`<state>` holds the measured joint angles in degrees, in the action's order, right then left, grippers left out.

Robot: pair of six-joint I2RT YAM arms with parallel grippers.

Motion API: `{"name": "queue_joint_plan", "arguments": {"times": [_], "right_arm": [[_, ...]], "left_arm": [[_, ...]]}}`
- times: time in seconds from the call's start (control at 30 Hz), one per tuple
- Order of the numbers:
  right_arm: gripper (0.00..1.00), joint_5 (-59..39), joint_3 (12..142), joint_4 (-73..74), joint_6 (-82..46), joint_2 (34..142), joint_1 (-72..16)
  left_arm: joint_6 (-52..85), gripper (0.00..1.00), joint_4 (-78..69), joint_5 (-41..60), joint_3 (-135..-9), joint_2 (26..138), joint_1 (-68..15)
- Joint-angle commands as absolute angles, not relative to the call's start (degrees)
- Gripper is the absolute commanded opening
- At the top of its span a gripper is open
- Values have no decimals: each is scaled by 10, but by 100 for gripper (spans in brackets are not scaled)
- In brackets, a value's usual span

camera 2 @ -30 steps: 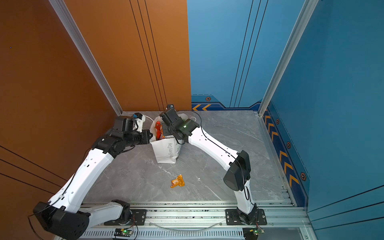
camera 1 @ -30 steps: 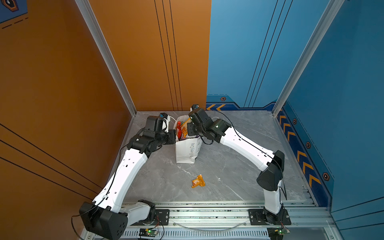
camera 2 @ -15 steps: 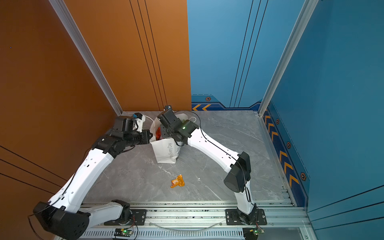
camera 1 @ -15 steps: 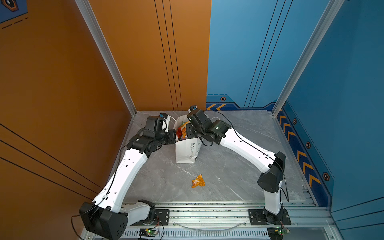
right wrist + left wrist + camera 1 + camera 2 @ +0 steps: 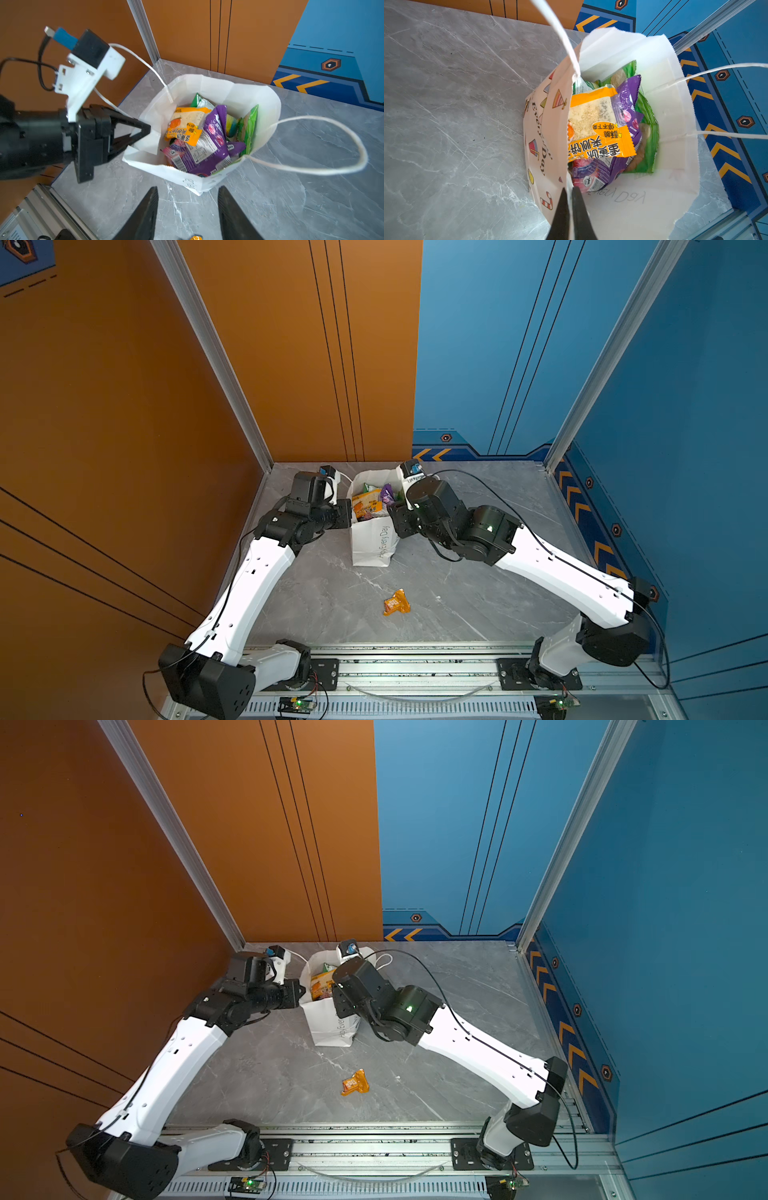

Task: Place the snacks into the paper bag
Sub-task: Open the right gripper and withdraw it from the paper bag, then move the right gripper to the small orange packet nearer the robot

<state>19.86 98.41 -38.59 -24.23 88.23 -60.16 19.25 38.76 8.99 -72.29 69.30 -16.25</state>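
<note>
The paper bag (image 5: pixel 371 549) stands stuffed with snacks (image 5: pixel 600 116), an orange packet (image 5: pixel 396 603) loose on the table (image 5: pixel 478 572) before it in both top views; only wrist views show the left gripper (image 5: pixel 569 190) pinching its rim, the right gripper (image 5: pixel 188 188) parted and empty.

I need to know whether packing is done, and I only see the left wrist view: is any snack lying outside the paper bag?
Observer: Yes. One small orange packet lies on the table, apart from the paper bag, on the side nearer the arm bases.
Operator: Is the right gripper carrying it?
Observer: No. The right gripper is open and empty, just outside the bag.
</note>
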Motion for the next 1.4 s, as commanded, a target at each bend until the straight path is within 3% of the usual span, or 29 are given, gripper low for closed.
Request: {"name": "queue_joint_plan", "arguments": {"times": [0.0,0.3,0.53,1.0,1.37], "right_arm": [[49,221,922,-366,-249,850,-613],[51,207,785,-343,-242,784,-644],[57,168,718,-346,-232,775,-658],[70,-17,639,-330,-33,828,-667],[72,-53,594,-253,84,897,-671]], "left_arm": [[178,0,354,75,-725,680,-167],[176,0,357,70,-726,678,-167],[176,0,357,66,-726,681,-168],[173,0,359,61,-726,681,-169],[173,0,359,62,-726,681,-169]]}}
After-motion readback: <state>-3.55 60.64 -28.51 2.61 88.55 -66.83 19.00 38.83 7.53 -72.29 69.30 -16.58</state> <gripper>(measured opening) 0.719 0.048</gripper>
